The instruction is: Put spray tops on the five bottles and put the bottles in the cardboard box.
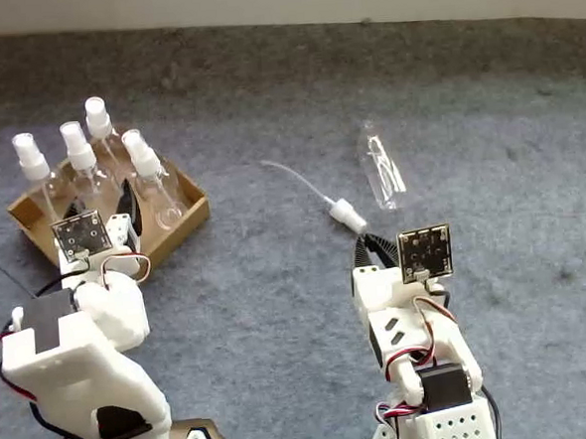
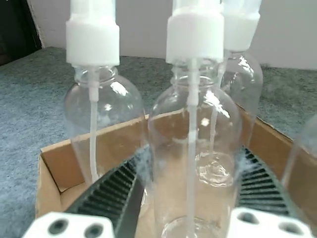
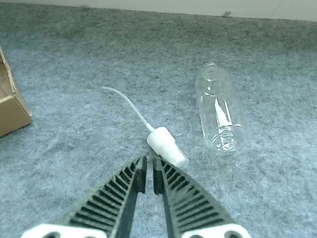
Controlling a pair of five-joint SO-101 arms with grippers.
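Left jaws: clamped on a clear plastic bottle with white spray top, upright in the brown cardboard box;
Right jaws: together, just beside the loose white spray top;
Uncapped clear bottle: lying on the grey table

My claw, fingers nearly touching; on grey carpet: one spray top lying just off my tips at one o'clock, one capless bottle lying at two, cardboard box corner at ten.
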